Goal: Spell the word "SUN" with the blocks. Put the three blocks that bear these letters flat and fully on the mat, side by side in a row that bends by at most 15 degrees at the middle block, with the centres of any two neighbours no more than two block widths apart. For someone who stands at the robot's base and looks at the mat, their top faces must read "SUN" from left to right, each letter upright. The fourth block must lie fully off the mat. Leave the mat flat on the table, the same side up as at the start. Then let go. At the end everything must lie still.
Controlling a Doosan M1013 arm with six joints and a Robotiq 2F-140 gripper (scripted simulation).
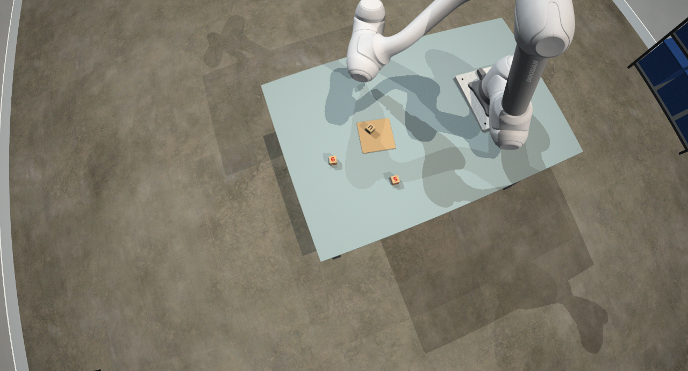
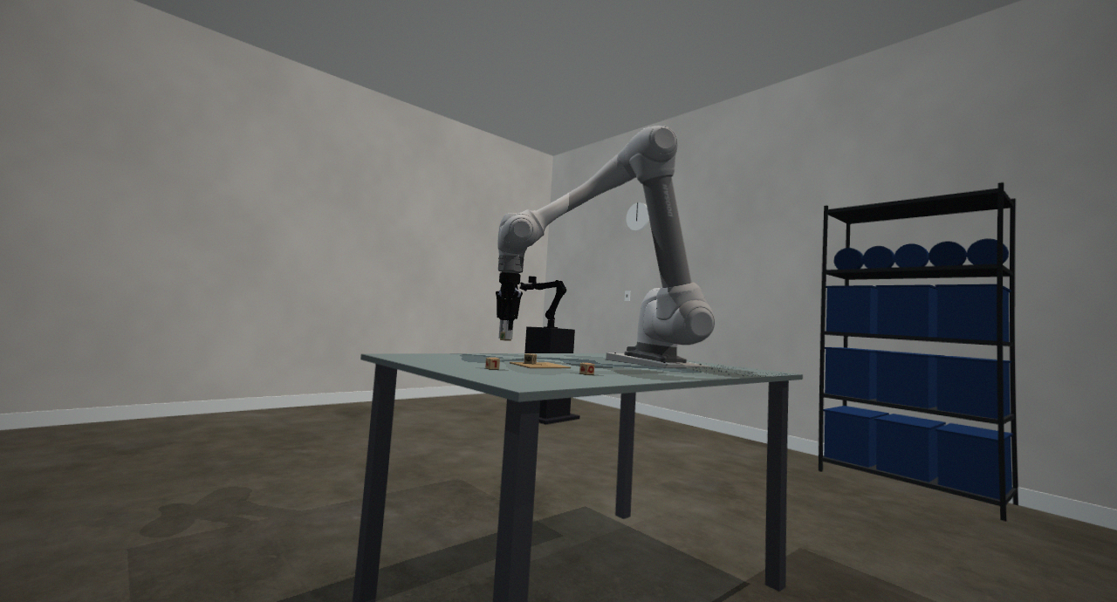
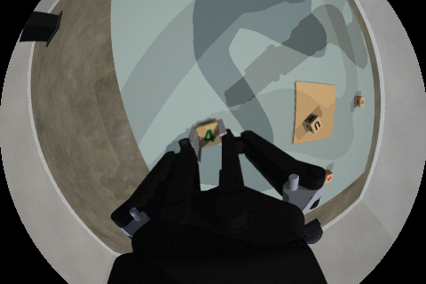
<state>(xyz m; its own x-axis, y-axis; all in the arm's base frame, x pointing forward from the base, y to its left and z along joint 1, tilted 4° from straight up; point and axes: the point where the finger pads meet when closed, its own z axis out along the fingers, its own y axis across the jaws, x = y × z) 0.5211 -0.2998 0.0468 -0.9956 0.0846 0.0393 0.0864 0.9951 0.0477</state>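
Observation:
My gripper is shut on a wooden block with a green 4 on the face towards the wrist camera. It holds the block well above the table, beside the mat. The tan mat lies flat. A block with a black U rests on it, turned relative to the mat's edges. A block with a red S on top and one with a red 6 on top lie off the mat. The held block's other faces are hidden.
The pale table carries the arm's base plate on the side beyond the mat. A shelf with blue bins stands on the floor. A black stand with a small arm is behind the table.

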